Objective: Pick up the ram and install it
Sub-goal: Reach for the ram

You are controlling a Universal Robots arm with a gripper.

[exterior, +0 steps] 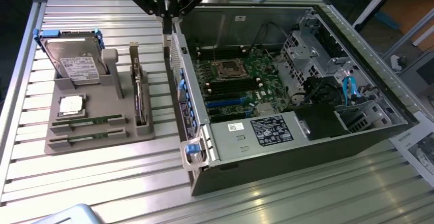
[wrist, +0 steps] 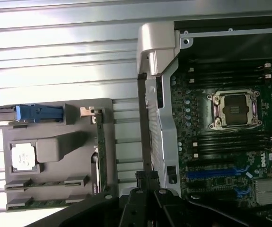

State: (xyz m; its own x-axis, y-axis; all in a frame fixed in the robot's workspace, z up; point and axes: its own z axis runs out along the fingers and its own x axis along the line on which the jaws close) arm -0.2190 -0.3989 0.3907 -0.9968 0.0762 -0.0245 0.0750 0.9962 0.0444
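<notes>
Two ram sticks lie in the front slots of a grey holder [exterior: 101, 107], one [exterior: 88, 120] just behind the other [exterior: 87, 136]. In the wrist view the same ram sticks [wrist: 46, 183] [wrist: 46, 202] appear as thin green strips. My gripper [exterior: 166, 30] hangs high over the gap between the holder and the open computer case [exterior: 285, 148], beside the case's rear wall. Its long thin fingers are shut together with nothing in them [wrist: 141, 80]. The motherboard [exterior: 244, 82] lies exposed, with dark memory slots [wrist: 230, 142] next to the processor socket [wrist: 234, 109].
The holder also carries a hard drive [exterior: 78, 64] with blue rails, a square silver processor chip [exterior: 71, 104] and a dark card standing on edge [exterior: 139, 97]. Drive cages and cables [exterior: 339, 92] fill the case's far side. The slatted metal table [exterior: 101, 183] stretches around both.
</notes>
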